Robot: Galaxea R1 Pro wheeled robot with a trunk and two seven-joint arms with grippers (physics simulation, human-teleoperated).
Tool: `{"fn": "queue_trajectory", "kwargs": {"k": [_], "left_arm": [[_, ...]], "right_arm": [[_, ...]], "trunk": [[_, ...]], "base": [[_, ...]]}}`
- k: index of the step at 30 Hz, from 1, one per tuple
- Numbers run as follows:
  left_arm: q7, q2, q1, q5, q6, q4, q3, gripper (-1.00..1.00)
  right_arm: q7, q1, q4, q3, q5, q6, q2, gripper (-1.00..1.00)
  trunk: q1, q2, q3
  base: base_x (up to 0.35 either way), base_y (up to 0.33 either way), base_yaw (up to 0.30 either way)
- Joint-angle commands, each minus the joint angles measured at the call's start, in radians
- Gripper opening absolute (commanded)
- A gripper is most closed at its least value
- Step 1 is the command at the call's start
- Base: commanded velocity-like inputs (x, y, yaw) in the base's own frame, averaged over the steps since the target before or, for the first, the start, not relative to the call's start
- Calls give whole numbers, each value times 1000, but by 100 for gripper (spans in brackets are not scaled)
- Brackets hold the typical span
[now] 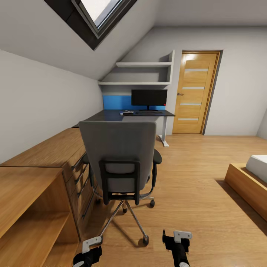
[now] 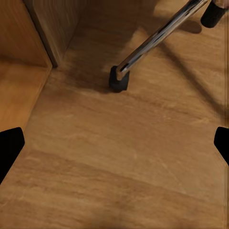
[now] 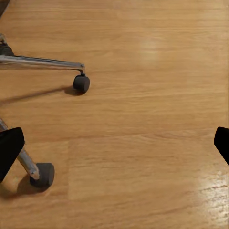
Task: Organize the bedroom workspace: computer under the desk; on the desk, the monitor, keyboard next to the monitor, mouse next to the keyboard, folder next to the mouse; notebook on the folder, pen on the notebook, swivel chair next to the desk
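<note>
the swivel chair (image 1: pixel 120 159) stands in the middle of the head view with its grey back turned to the camera, black armrests at either side and its chrome star base on the light wood floor (image 1: pixel 193 174). beyond it, against the far wall, is the black-topped bench (image 1: pixel 111 115), and on the bench the monitor (image 1: pixel 149 98) stands upright on its thin foot in front of a blue wall panel (image 1: pixel 116 101). just before the monitor's foot lies a low dark strip that looks like the keyboard (image 1: pixel 140 113), and at its left end some small items too small to tell apart. white shelves (image 1: pixel 142 73) hang above the monitor, an oak door (image 1: pixel 195 92) stands to their right, and a light-wood drawer chest (image 1: pixel 52 155) runs along the left wall beside the chair. a bed corner (image 1: pixel 252 178) shows at the right edge.

the left pincer (image 1: pixel 87 256) and the right pincer (image 1: pixel 178 246) sit low at the bottom edge, near the chair's base. in the left wrist view the left pincer's fingers (image 2: pixel 9 148) stand wide apart, released, over bare floor, with one chair castor (image 2: pixel 119 79) ahead. in the right wrist view the right pincer's fingers (image 3: pixel 9 148) are likewise spread and hold nothing, with two castors on chrome legs close by.
</note>
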Motion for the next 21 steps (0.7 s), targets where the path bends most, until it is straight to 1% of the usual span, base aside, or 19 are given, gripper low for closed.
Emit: {"fn": "queue_trajectory", "kwargs": {"k": [1,4,5,8,9,11,13,16,17,19,21], "left_arm": [[8,2,-6,8,-1,-13,-8,100],[9,3,-26,8,1,-26,-8,100],[9,4,-58,8,6,-33,-8,100],[10,4,-99,8,29,-37,-8,100],[11,5,-127,8,58,-38,-7,100],[12,4,-155,9,98,-39,-7,100],[11,3,-205,9,178,-40,-3,100],[11,1,-235,10,212,-40,11,100],[11,-2,-250,10,225,-41,24,100],[11,-4,-256,9,230,-41,30,100],[11,-8,-267,9,238,-45,46,100]], "right_arm": [[-7,-2,-28,7,-7,2,-4,100],[-10,-5,-74,7,-8,14,-14,100],[-12,-19,-116,6,-8,43,-24,100],[-13,-47,-149,5,-10,92,-34,100],[-13,-70,-163,4,-11,130,-40,100],[-13,-95,-173,3,-12,166,-44,100],[-13,-141,-182,2,-13,216,-48,100],[-12,-170,-184,2,-14,244,-50,100],[-10,-184,-186,2,-14,265,-51,100],[-9,-190,-186,2,-14,275,-51,100],[-7,-203,-187,1,-15,298,-51,100]], "trunk": [[0,0,-1],[0,0,-1],[0,0,-1],[0,0,-1],[0,0,-1],[0,0,-1],[0,0,-1],[0,0,-1],[0,0,-1],[0,0,-1],[0,0,-1]], "base": [[0,0,0],[0,0,0],[0,0,0],[0,0,0],[0,0,0],[0,0,0],[0,0,0],[0,0,0],[0,0,0],[0,0,0],[0,0,0]]}}
